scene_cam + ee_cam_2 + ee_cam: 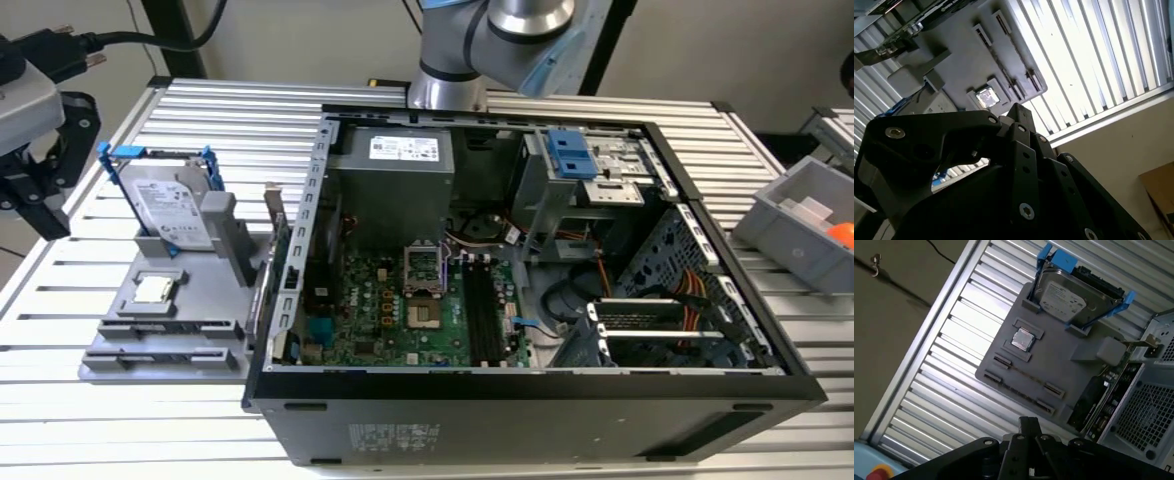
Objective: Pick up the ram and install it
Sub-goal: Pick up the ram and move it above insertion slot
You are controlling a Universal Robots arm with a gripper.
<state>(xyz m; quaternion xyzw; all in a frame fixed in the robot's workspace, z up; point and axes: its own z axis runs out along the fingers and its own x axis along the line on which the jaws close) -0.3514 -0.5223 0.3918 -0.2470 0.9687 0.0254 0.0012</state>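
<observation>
Bright light hits the metal table point(1094, 50) in the second wrist view, and its slats glow white. The gripper point(1019, 111) looks almost black there. The computer case point(534, 420) is shady inside.

A ribbed metal surface point(174, 110) of pale parallel slats is being shown in the exterior view. In both wrist views, bright light is being thrown back from its ridges. Behind it, a plain off-white wall point(307, 40) is being crossed by a thick black cable point(134, 40). At the exterior view's right, a grey bin point(801, 225) is being shown near the surface's edge. Beyond that edge, a tan floor point(1104, 150) is being seen in the second wrist view, with a brown cardboard box point(1159, 192) against it. In the first wrist view the floor is being left in shade, and a thin dark cord point(904, 282) is being trailed across it.
</observation>
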